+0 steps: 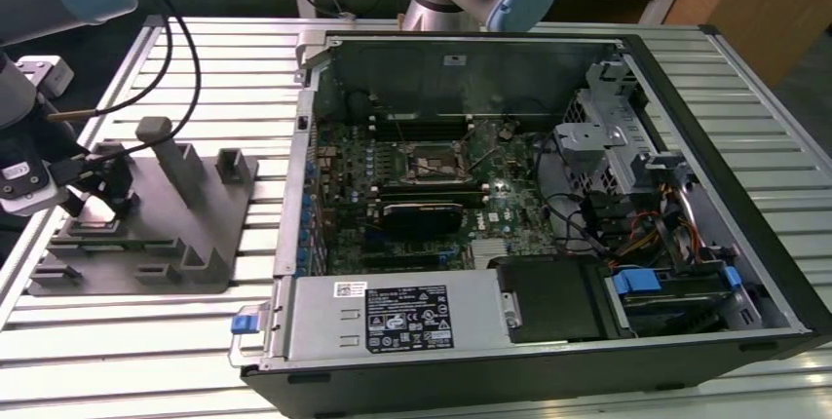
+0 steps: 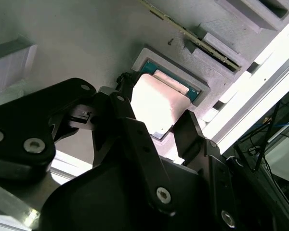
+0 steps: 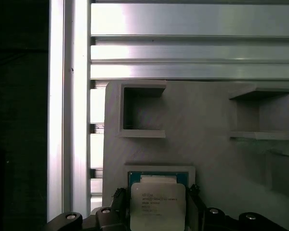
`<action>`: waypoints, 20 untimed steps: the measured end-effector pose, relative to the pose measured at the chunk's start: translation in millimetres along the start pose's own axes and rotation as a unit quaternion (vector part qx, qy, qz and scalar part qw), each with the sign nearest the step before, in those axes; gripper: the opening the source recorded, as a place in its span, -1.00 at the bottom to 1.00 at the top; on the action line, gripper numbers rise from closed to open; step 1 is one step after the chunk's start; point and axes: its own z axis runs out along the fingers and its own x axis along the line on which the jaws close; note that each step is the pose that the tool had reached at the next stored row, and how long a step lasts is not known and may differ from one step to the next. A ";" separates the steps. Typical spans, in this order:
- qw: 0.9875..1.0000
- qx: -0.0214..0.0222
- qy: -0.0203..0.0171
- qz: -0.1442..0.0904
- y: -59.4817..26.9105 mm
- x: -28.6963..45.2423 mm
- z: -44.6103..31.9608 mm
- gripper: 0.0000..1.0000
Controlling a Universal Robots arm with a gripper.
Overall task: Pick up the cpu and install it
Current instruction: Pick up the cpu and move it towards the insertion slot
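The black robot gripper (image 1: 101, 190) is positioned low over the grey moulded fixture block (image 1: 214, 219) at the exterior view's left. The flat square silver-topped cpu (image 3: 157, 204) is seated in a fixture recess, directly at the gripper. Whether it is clamped cannot be told.

A tall grey post (image 1: 170, 161) rises just beside the pincer (image 1: 101, 212); the fixture block's raised holders lie around it; the computer case (image 1: 455, 73) stands well apart.
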 end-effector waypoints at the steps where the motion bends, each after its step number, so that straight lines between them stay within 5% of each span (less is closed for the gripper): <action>1: 1.000 0.000 0.000 0.000 0.0 0.0 0.0 0.21; 20: 1.000 0.000 0.000 0.000 0.3 -0.1 -1.0 0.09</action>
